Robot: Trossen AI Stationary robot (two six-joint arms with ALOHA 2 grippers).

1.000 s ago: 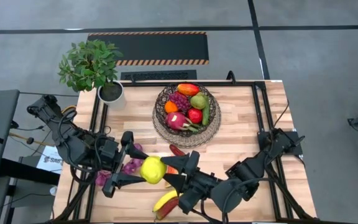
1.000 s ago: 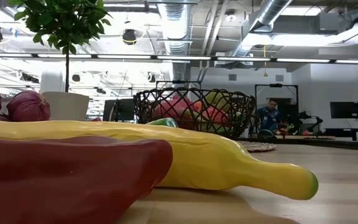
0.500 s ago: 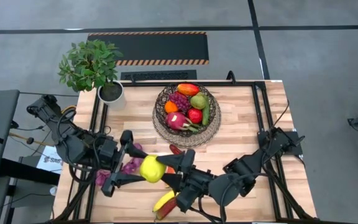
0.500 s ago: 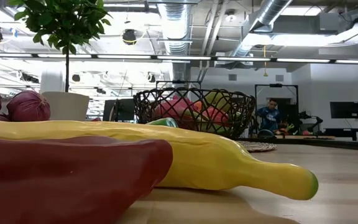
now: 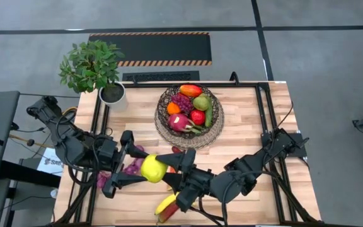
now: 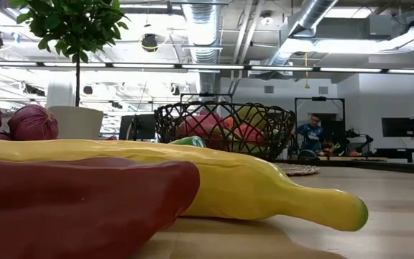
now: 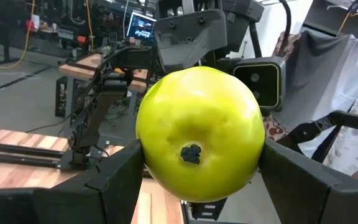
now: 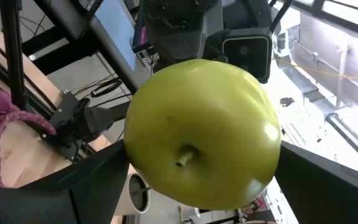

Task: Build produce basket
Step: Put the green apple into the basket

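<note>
My left gripper [image 5: 151, 171] [image 7: 197, 183] is shut on a green apple [image 5: 153, 169] [image 7: 199, 132] above the near-left part of the table. My right gripper [image 5: 172, 178] [image 8: 204, 190] comes in from the right, open, with one finger on either side of the same apple [image 8: 202, 130]. The dark wire basket [image 5: 164, 123] [image 6: 171, 124] sits at the table's far middle and holds several fruits. A yellow banana [image 5: 167, 202] [image 6: 214, 180] and a red pepper [image 5: 166, 215] [image 6: 70, 208] lie at the near edge. Purple produce [image 5: 131, 167] [image 6: 31, 122] lies under the left arm. My left gripper pinches the apple between its two fingers [image 7: 114, 180] at opposite sides [image 7: 143, 152], level, coming from the table's left. The apple is lifted clear of the table, blossom end toward the left wrist camera. My right gripper stands around the apple; whether its fingers [image 8: 95, 180] touch it I cannot tell.
A white pot with a leafy plant [image 5: 111, 93] [image 6: 77, 121] stands at the far-left corner. Another red pepper [image 5: 178, 151] lies just in front of the basket. Bare wood shows on the table's right half [image 5: 257, 132]. A person [image 6: 309, 134] shows in the room behind.
My right gripper has barely moved; its open fingers already stood around the apple. My left gripper and the apple have stayed almost in place.
</note>
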